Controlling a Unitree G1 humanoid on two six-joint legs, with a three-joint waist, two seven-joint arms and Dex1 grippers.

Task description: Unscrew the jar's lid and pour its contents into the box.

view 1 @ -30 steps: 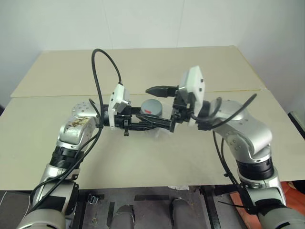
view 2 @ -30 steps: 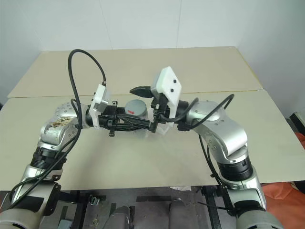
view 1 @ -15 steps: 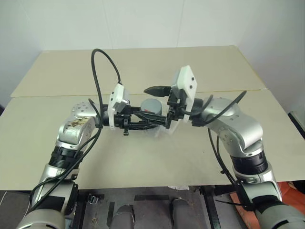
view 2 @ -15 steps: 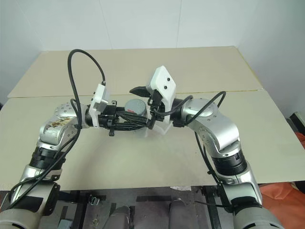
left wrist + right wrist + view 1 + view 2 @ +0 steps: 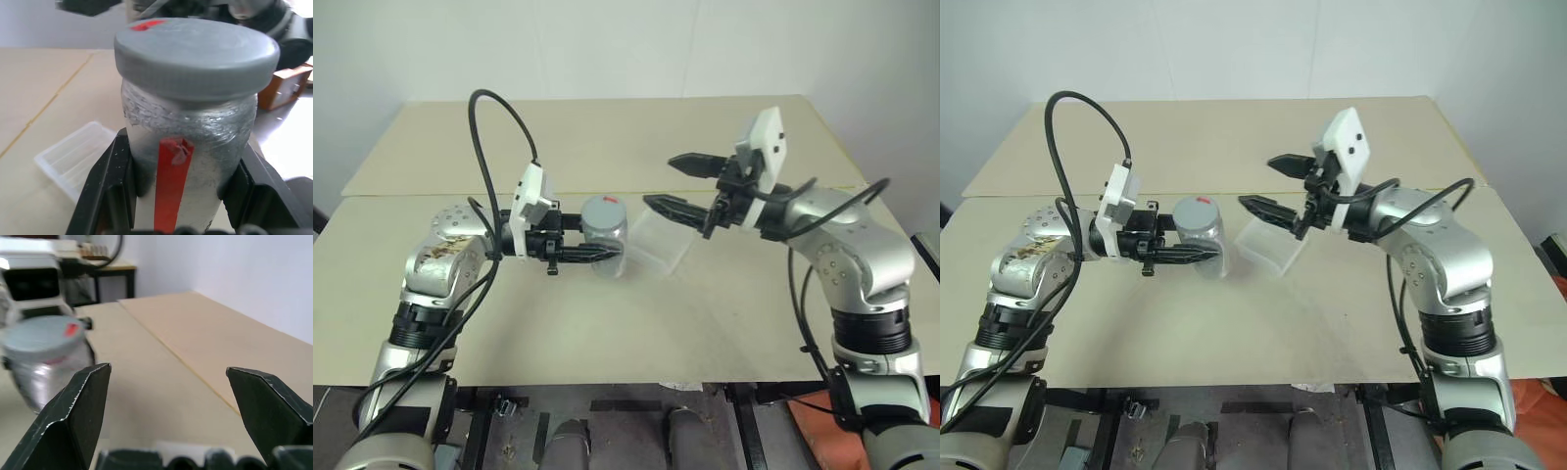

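Table [image 5: 724,313] with both arms over it. Right arm reaches in level from the robot's right; right gripper [image 5: 677,182] is spread wide, empty, aimed at the jar and apart from it. Left arm comes in level from the robot's left; left gripper [image 5: 181,196] is clamped on the jar's [image 5: 606,238] body, lifted off the table. Jar's long axis is upright, the lid [image 5: 195,51] on top and seated, lying to the left of the right fingers. Box [image 5: 661,238] sits on the table between the two grippers, just beside the jar, below the right fingertips. Judgement: right gripper has to come in over the lid, straddle it and twist; lid not yet unscrewed.
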